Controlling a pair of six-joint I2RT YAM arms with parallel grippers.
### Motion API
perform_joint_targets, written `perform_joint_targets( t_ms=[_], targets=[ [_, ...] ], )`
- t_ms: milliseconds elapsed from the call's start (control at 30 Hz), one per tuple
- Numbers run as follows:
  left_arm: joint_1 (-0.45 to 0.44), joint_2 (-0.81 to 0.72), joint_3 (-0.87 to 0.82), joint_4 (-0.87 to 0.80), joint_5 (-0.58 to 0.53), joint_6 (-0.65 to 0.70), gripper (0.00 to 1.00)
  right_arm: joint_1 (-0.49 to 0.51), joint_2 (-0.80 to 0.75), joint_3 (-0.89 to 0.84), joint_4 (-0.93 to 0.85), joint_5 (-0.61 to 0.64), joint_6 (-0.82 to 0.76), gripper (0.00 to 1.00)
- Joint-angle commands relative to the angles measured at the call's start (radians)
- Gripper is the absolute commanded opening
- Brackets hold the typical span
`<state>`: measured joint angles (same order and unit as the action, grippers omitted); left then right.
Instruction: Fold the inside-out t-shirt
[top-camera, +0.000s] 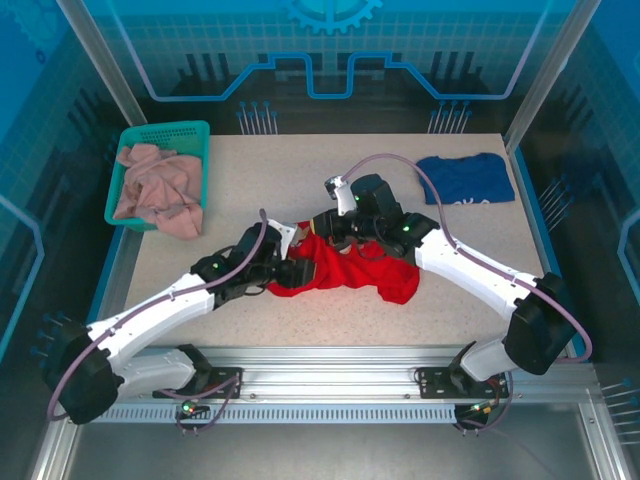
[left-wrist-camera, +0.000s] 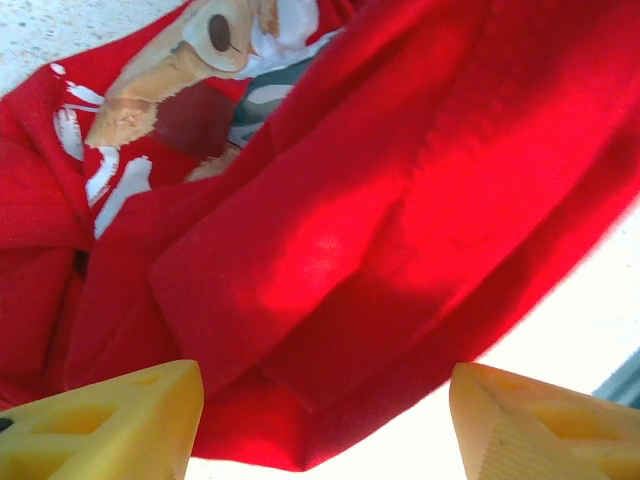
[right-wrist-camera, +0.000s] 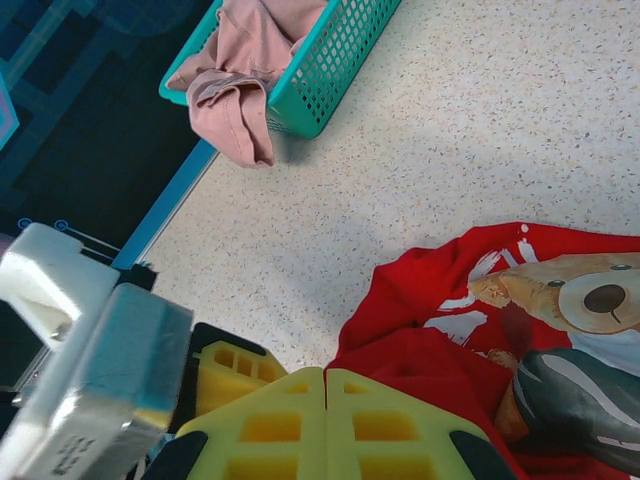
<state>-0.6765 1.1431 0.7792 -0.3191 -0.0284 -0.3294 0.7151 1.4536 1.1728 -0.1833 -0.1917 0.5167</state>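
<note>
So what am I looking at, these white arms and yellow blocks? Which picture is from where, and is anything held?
Two robot arms, bolted to a table. One picture looks down from above; the other two come from a camera on each wrist, and the yellow blocks are gripper fingers. A crumpled red t-shirt lies mid-table, a blue t-shirt far right, a pink garment in a teal basket far left. The left gripper is open, gripping nothing; the right gripper is shut, holding the red cloth.
</note>
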Motion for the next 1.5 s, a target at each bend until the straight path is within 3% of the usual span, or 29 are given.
perform_joint_targets(
  t_ms=[0,167,533,800,1167,1300,1467],
  targets=[
    [-0.005,0.016,0.043,0.031,-0.071,0.030,0.62,0.014,-0.007,0.019,-0.002,0.003,0.007,0.00],
    [-0.004,0.042,0.051,0.021,-0.116,0.058,0.52,0.014,-0.009,0.016,-0.004,0.005,0.005,0.00],
    [-0.004,0.135,0.068,0.005,-0.155,0.072,0.62,0.013,-0.010,0.027,-0.001,0.017,0.006,0.00],
    [0.001,0.137,0.059,-0.060,-0.273,0.058,0.42,0.007,-0.031,0.019,-0.028,0.068,-0.011,0.00],
    [0.092,0.111,0.051,-0.113,-0.150,0.043,0.10,-0.005,-0.068,0.023,-0.049,0.102,-0.043,0.00],
    [0.106,0.064,0.083,-0.181,-0.109,0.030,0.08,-0.008,-0.073,0.031,-0.094,0.163,-0.086,0.00],
    [0.129,-0.036,0.104,-0.221,0.050,-0.003,0.03,-0.021,-0.062,0.056,-0.169,0.240,-0.161,0.00]
  ],
)
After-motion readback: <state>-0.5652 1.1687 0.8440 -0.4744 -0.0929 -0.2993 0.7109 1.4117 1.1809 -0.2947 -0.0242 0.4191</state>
